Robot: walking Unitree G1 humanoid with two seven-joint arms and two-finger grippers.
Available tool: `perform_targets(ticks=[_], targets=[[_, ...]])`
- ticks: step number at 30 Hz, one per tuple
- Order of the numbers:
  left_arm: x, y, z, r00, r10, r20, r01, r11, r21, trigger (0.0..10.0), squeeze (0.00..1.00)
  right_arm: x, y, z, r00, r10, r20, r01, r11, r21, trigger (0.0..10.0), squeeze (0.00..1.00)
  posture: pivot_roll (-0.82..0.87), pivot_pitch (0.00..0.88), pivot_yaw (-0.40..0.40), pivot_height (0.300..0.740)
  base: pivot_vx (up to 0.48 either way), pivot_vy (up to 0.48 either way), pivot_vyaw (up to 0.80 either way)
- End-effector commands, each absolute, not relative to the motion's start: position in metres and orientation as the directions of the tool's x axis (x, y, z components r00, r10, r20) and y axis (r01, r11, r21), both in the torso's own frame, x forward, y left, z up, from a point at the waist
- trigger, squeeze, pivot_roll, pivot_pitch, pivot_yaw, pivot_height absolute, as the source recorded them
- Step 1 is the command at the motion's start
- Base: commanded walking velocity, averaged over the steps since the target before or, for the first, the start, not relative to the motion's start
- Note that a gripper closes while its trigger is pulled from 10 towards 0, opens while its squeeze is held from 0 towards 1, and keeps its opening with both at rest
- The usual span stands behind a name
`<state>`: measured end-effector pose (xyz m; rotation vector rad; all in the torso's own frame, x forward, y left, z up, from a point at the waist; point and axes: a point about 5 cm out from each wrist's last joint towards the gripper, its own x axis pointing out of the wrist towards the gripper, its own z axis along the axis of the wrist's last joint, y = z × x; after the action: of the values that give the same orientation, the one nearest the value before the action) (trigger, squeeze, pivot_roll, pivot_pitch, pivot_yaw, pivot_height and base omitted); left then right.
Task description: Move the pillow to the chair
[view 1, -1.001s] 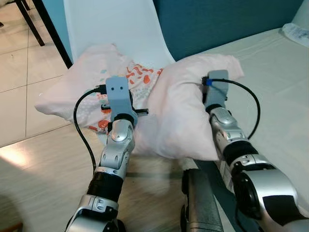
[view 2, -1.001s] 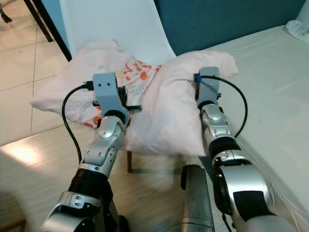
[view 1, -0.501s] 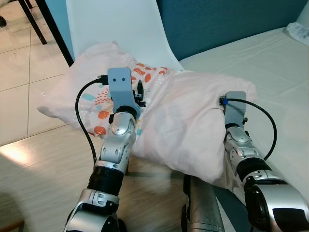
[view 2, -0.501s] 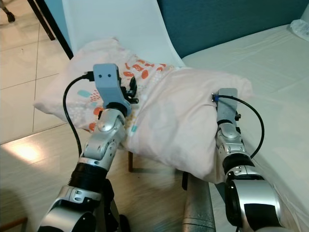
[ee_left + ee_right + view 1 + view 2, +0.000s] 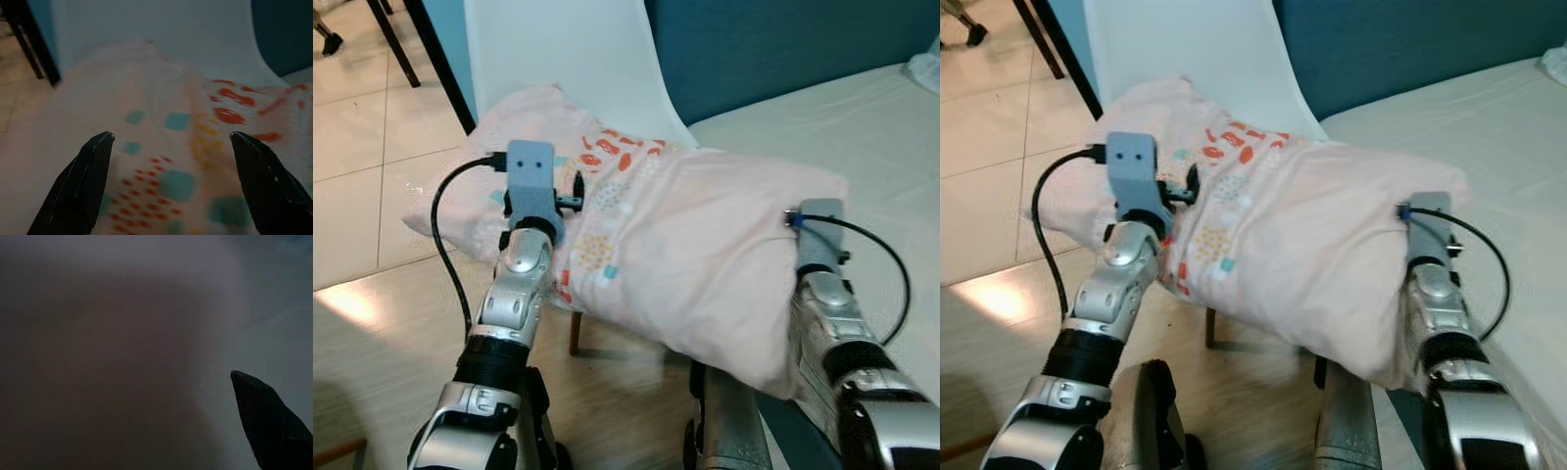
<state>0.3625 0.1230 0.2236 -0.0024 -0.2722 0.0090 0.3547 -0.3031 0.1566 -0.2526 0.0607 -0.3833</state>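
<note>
A pale pink pillow (image 5: 705, 255) with orange and teal spots lies across the white chair's seat and hangs over toward the bed. My left gripper (image 5: 171, 134) is open at the pillow's left part, its black fingers (image 5: 83, 181) spread wide over the patterned fabric. My right gripper (image 5: 818, 220) is pressed against the pillow's right end, and the fabric hides its tip. The right wrist view is dark, with cloth close in front. The chair's backrest (image 5: 568, 49) rises behind the pillow.
The bed (image 5: 871, 117) with a pale sheet lies to the right, against a teal wall (image 5: 764, 39). A black table leg (image 5: 440, 69) stands left of the chair on the tiled floor (image 5: 362, 147). Wood flooring (image 5: 382, 343) is below.
The pillow was bunched up between the two grippers and now lies spread out flatter over the seat. My right arm has drawn back to the right, and my left arm has shifted left.
</note>
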Motion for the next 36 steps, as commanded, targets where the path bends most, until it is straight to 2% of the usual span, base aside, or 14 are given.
perform_targets(ticks=[1,6,7,9,11,16,17,19,22,24,25,28,31,36], targets=[[0.361,0.124,0.218,0.968,0.004,0.249,-0.006,1.000,0.006,10.0,1.00,0.350,-0.314,0.165,0.908,-0.419,0.026,0.410,0.873,-0.263,10.0,0.00,-0.04,0.186,0.041,0.544,0.000,0.000,0.00],[0.360,0.118,0.215,0.969,-0.022,0.246,0.023,1.000,-0.003,10.0,1.00,0.343,-0.327,0.168,0.896,-0.444,0.004,0.429,0.864,-0.263,10.0,0.00,-0.05,0.160,0.040,0.544,0.000,0.000,0.00],[0.360,0.118,0.215,0.969,-0.022,0.246,0.023,1.000,-0.003,10.0,1.00,0.343,-0.327,0.168,0.896,-0.444,0.004,0.429,0.864,-0.263,10.0,0.00,-0.05,0.160,0.040,0.544,0.000,0.000,0.00],[0.359,0.114,0.213,0.970,-0.031,0.242,0.036,0.999,-0.013,10.0,1.00,0.342,-0.321,0.155,0.914,-0.395,-0.091,0.372,0.906,-0.202,10.0,0.00,-0.05,0.145,0.036,0.544,0.000,0.000,0.00],[0.359,0.112,0.212,0.970,-0.034,0.240,0.040,0.999,-0.020,10.0,1.00,0.341,-0.318,0.155,0.917,-0.388,-0.092,0.365,0.910,-0.198,10.0,0.00,-0.05,0.135,0.034,0.544,0.000,0.000,0.00],[0.358,0.112,0.212,0.969,-0.036,0.244,0.045,0.999,-0.029,10.0,1.00,0.341,-0.315,0.164,0.924,-0.382,-0.022,0.376,0.917,-0.131,10.0,0.00,-0.05,0.124,0.030,0.544,0.000,0.000,0.00],[0.358,0.113,0.212,0.968,-0.034,0.248,0.044,0.998,-0.037,10.0,1.00,0.346,-0.301,0.180,0.950,-0.301,0.077,0.305,0.951,-0.046,10.0,0.00,-0.05,0.117,0.028,0.544,0.000,0.000,0.00],[0.358,0.116,0.212,0.967,-0.026,0.254,0.036,0.999,-0.036,10.0,1.00,0.350,-0.285,0.189,0.971,-0.201,0.130,0.203,0.979,-0.004,10.0,0.00,-0.05,0.105,0.024,0.544,0.000,0.000,0.00],[0.358,0.123,0.213,0.965,-0.003,0.261,0.011,1.000,-0.030,10.0,1.00,0.352,-0.279,0.186,0.975,-0.202,0.091,0.209,0.975,-0.072,10.0,0.00,-0.04,0.086,0.014,0.544,0.000,0.000,0.00],[0.358,0.126,0.212,0.966,0.009,0.259,-0.001,1.000,-0.030,10.0,1.00,0.352,-0.286,0.178,0.961,-0.274,0.026,0.275,0.948,-0.163,10.0,0.00,-0.03,0.078,0.008,0.544,0.000,0.000,0.00],[0.357,0.128,0.211,0.966,0.016,0.259,-0.009,1.000,-0.029,10.0,1.00,0.348,-0.297,0.168,0.931,-0.361,-0.046,0.344,0.915,-0.212,10.0,0.00,-0.03,0.075,0.003,0.544,0.000,0.000,0.00],[0.356,0.128,0.211,0.965,0.020,0.261,-0.013,1.000,-0.027,10.0,1.00,0.346,-0.301,0.165,0.919,-0.389,-0.058,0.371,0.906,-0.204,10.0,0.00,-0.02,0.072,-0.001,0.544,0.000,0.000,0.00],[0.355,0.129,0.210,0.965,0.021,0.263,-0.015,1.000,-0.027,10.0,1.00,0.348,-0.297,0.170,0.933,-0.358,-0.013,0.351,0.921,-0.166,10.0,0.00,-0.02,0.067,-0.004,0.544,0.000,0.000,0.00],[0.351,0.128,0.200,0.969,-0.004,0.245,0.013,0.999,-0.038,10.0,1.00,0.359,-0.249,0.181,0.991,-0.092,0.095,0.087,0.995,0.055,10.0,0.00,-0.02,0.048,-0.003,0.544,0.000,0.000,0.00]])
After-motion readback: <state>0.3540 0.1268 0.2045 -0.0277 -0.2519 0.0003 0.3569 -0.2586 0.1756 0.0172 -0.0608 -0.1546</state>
